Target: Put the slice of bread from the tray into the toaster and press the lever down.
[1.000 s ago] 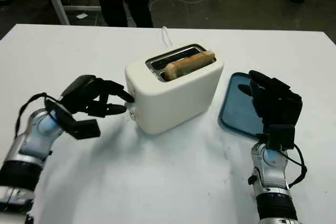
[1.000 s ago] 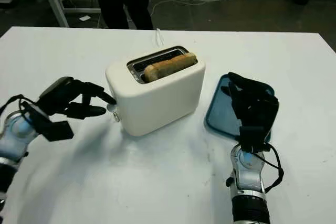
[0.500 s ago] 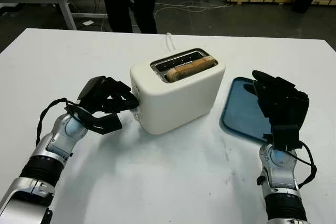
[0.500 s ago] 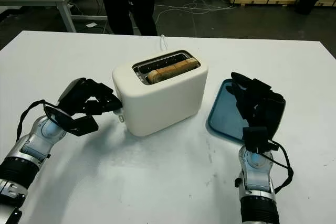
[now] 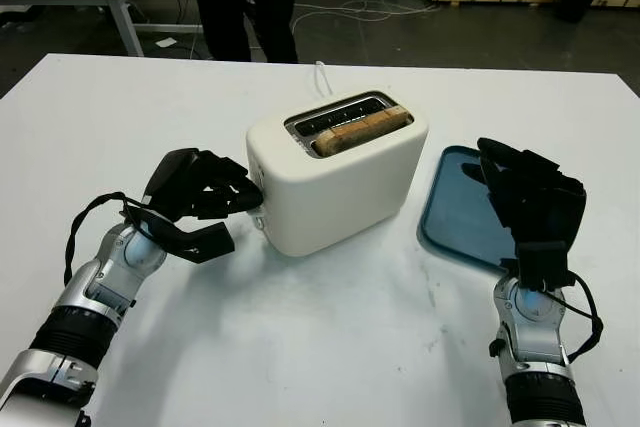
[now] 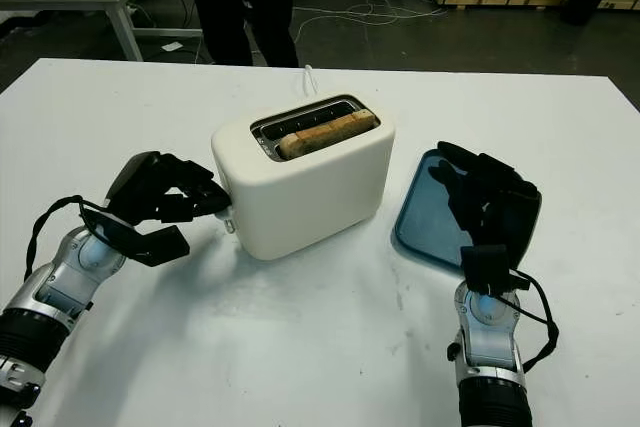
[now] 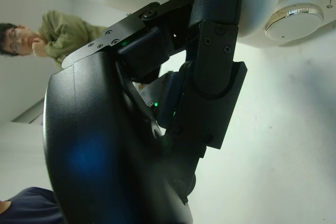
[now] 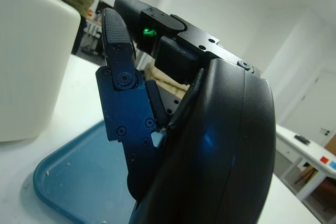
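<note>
White toaster holds bread; curled left hand touches its end.

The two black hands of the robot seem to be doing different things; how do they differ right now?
The left hand is at the toaster's end, its curled fingers against the side with the lever and dial; the right hand is open, held above the blue tray, holding nothing. The left lies turned sideways toward the toaster, the right points upward. Both are black, on silver arms.
</note>
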You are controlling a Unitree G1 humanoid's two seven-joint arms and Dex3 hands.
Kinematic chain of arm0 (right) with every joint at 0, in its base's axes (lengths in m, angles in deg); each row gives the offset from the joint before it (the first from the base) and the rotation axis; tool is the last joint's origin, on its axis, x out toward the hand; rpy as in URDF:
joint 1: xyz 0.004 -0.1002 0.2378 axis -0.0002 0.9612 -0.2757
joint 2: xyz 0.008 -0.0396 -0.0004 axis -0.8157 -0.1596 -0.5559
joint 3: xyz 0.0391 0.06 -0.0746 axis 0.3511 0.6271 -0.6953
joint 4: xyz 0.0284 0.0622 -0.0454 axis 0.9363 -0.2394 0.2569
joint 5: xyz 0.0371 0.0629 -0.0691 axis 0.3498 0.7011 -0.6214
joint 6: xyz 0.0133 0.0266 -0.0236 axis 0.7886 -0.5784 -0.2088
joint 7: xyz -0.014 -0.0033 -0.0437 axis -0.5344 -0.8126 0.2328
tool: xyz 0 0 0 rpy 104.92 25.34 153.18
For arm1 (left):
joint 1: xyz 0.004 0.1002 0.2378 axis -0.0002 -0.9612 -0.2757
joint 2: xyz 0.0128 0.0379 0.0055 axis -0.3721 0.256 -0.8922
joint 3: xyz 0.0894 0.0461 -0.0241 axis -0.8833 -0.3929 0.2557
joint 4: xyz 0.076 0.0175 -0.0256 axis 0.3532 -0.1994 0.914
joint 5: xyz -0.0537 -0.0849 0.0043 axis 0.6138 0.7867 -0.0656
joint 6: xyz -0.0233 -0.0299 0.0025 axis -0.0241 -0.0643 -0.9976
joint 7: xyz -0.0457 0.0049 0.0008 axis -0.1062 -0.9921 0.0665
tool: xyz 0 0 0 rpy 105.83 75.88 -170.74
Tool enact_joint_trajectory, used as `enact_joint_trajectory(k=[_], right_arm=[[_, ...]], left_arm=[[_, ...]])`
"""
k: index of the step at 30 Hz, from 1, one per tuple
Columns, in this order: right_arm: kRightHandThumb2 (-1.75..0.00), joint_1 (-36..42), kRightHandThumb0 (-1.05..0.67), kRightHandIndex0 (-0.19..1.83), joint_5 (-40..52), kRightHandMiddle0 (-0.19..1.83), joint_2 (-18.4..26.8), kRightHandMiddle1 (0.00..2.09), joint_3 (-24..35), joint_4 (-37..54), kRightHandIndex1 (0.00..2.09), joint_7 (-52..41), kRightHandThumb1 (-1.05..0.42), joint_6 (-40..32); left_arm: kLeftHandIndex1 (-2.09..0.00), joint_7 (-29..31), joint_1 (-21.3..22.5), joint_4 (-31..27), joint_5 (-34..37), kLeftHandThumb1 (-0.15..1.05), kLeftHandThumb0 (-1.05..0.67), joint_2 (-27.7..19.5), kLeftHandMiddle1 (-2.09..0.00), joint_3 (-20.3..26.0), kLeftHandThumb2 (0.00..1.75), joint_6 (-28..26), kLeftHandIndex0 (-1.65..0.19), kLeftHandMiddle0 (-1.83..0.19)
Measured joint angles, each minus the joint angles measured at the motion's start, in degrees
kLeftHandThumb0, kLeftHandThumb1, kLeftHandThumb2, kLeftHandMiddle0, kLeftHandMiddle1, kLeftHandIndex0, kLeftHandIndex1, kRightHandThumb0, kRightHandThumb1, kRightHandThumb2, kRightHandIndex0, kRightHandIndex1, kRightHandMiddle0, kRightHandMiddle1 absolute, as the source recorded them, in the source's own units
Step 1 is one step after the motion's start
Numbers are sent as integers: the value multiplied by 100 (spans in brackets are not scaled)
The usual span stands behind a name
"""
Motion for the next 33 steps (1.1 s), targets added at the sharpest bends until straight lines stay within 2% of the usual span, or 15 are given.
enact_joint_trajectory(k=[2, 5, 6, 7, 8, 10, 11, 14, 22, 27, 30, 33], right_arm=[[-12, 0, -48, 136, -5, 119, 0, 0, -1, 0, 5, 0, -92, 0], [-12, 0, -47, 136, -16, 119, 0, 0, -4, 0, 5, 1, -92, 0], [-12, 0, -47, 135, -23, 119, 0, 0, -7, 0, 4, 1, -92, -1], [-12, -1, -47, 135, -21, 119, 0, 0, -12, -1, 4, 0, -92, 0], [-12, -2, -47, 135, -10, 119, 0, 0, -15, -2, 4, -11, -92, 1], [-12, -6, -47, 135, 7, 118, 0, 0, -23, -17, 4, -64, -92, 12], [-12, -7, -48, 135, 7, 118, 0, 0, -26, -18, 3, -76, -92, 12], [-12, -8, -48, 134, 7, 117, -3, 0, -38, -18, 3, -101, -92, 11], [-14, -16, -47, 134, 5, 117, -5, 0, -108, -74, 2, -108, -92, 31], [-14, -17, -47, 134, 5, 117, -24, 0, -149, -84, 2, -107, -92, 31], [-15, -21, -47, 133, 21, 115, -32, 0, -181, -139, 1, -145, -92, 37], [-13, -28, -48, 132, 301, 112, -70, 0, -227, -174, 1, -368, -92, 37]], left_arm=[[-1, 0, 12, 13, 0, 91, -74, 12, -16, 0, 12, -8, -125, -127], [-1, -30, 16, 27, 0, 92, -78, 13, -23, -11, 17, -7, -126, -142], [-1, -40, 9, 19, 0, 91, -79, 13, -53, -13, 17, -7, -126, -140], [-1, -96, -24, -9, -1, 90, -80, 18, -103, -14, 18, -5, -126, -129], [0, -207, -86, -60, -2, 91, -81, 29, -126, -14, 19, 15, -125, -124], [0, -516, -238, -132, 1, 92, -87, 65, -152, 4, 28, 216, -125, -119], [0, -667, -319, -163, 20, 92, -88, 96, -157, 29, 32, 355, -124, -118], [0, -977, -587, -324, 175, 92, -92, 275, -164, 193, 37, 672, -122, -115], [0, -1451, -945, -533, 132, 92, -92, 710, -174, 464, 46, 712, -120, -110], [0, -1730, -1060, -542, 114, 92, -90, 1041, -174, 709, 48, 786, -116, -103], [0, -1772, -1061, -567, 155, 92, -92, 1217, -170, 914, 52, 784, -114, -92], [0, -1716, -1035, -773, 470, 92, -95, 1425, -162, 1139, 47, 770, -113, -80]])
